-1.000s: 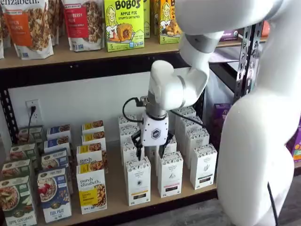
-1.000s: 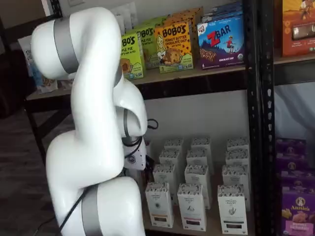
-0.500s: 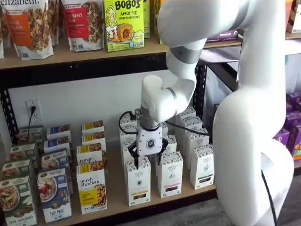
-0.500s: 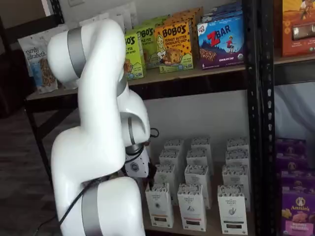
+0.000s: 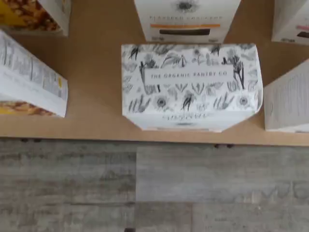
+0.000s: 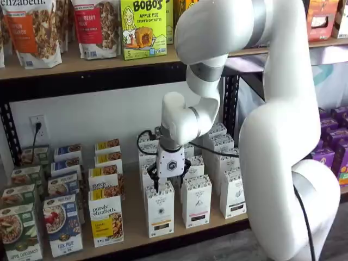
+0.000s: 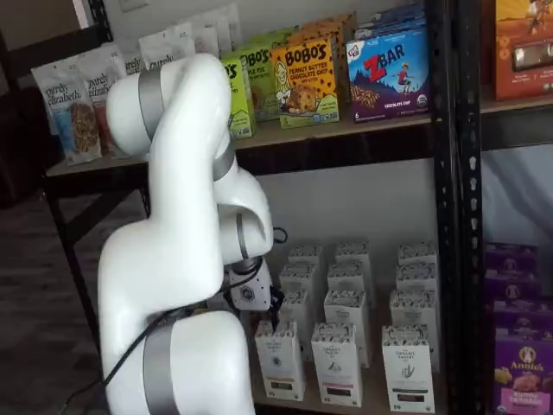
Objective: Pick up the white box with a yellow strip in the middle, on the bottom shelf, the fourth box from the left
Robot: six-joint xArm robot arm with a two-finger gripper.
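The white box [image 6: 159, 211] stands in the front row of the bottom shelf [image 6: 133, 238], with a speckled top band and a dark strip near its base. It also shows in a shelf view [image 7: 279, 361]. The wrist view looks straight down on its speckled top [image 5: 190, 82], printed "THE ORGANIC PANTRY CO", at the shelf's front edge [image 5: 96, 128]. My gripper [image 6: 169, 185] hangs just above the box's top, its black fingers open with a gap between them and nothing held. In a shelf view [image 7: 273, 313] the fingers hide part of its top.
A purely elizabeth box [image 6: 106, 219] stands just left of the white box, and a like white box [image 6: 197, 201] stands just right. More white boxes fill the rows behind. Cereal boxes [image 6: 62, 224] stand further left. The upper shelf [image 6: 81, 65] carries bags and Bobo's boxes.
My gripper has moved down and a little to the left, from over the second row to just above the front white box. The arm's upper links have swung left.
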